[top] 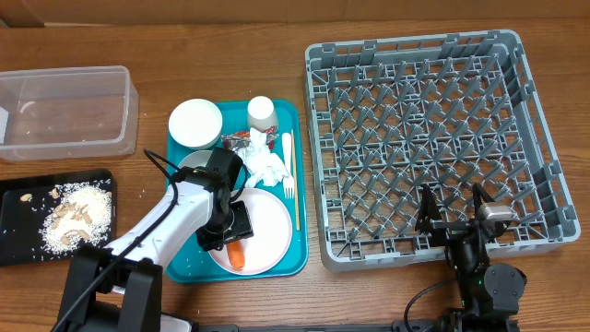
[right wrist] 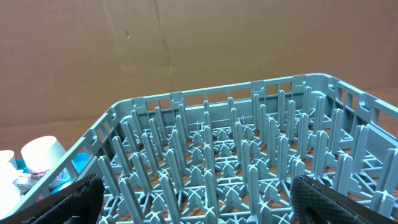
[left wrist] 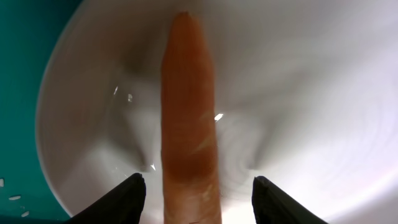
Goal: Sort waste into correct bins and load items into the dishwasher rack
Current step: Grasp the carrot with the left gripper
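My left claw (left wrist: 198, 190) stands partly wide astride the orange carrot (left wrist: 186, 106). Both fingers are clear of its flanks and nothing is gripped. The carrot lies on the pink plate (left wrist: 298, 93), at the near end of the teal tray (top: 182, 261). My right claw (right wrist: 196, 198) is fully wide and empty, at the near wall of the grey dishwasher rack (right wrist: 205, 102).

A brown wooden table (top: 230, 46) with lengthwise grain fills the overhead view from edge to edge, evenly lit with only soft shadows. In the right wrist view, the upper half of the frame is a plain brown cardboard panel (right wrist: 186, 50) (faintly creased, with a few slanting lines) forming the backdrop.
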Tool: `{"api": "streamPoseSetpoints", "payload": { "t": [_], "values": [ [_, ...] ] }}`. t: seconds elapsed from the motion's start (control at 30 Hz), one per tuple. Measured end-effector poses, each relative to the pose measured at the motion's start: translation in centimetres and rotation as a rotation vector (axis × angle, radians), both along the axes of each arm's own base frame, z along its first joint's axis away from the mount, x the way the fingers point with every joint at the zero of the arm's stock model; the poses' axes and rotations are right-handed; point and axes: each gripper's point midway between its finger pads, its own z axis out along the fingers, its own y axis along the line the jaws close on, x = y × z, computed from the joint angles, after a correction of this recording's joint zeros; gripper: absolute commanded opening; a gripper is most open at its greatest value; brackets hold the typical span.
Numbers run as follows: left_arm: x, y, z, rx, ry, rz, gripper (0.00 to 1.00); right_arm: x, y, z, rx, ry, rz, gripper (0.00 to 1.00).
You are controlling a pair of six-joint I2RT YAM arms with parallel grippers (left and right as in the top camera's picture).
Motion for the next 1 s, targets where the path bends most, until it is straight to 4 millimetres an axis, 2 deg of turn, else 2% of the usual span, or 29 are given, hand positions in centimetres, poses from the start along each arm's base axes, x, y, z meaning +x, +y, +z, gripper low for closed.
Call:
{"api": "streamPoseSetpoints", "payload": {
  "t": [0.43, 0.8, 1.0],
  "values": [
    [0.01, 0.05, -0.01, 0.004, 0.000, 0.007, 0.57, 0.00, 0.00, 0.00, 0.000, 0.000, 0.000, 1.00],
    [-0.08, 0.08, -0.02, 0.005, 0.003, 0.008, 0.61, 0.00, 0.00, 0.00, 0.000, 0.000, 0.000, 1.00],
    [-0.65, 0.25, -0.81, 0.007, 0.009, 0.015, 0.60, 0.00, 0.00, 0.01, 0.000, 0.000, 0.000, 1.00]
  ]
}}
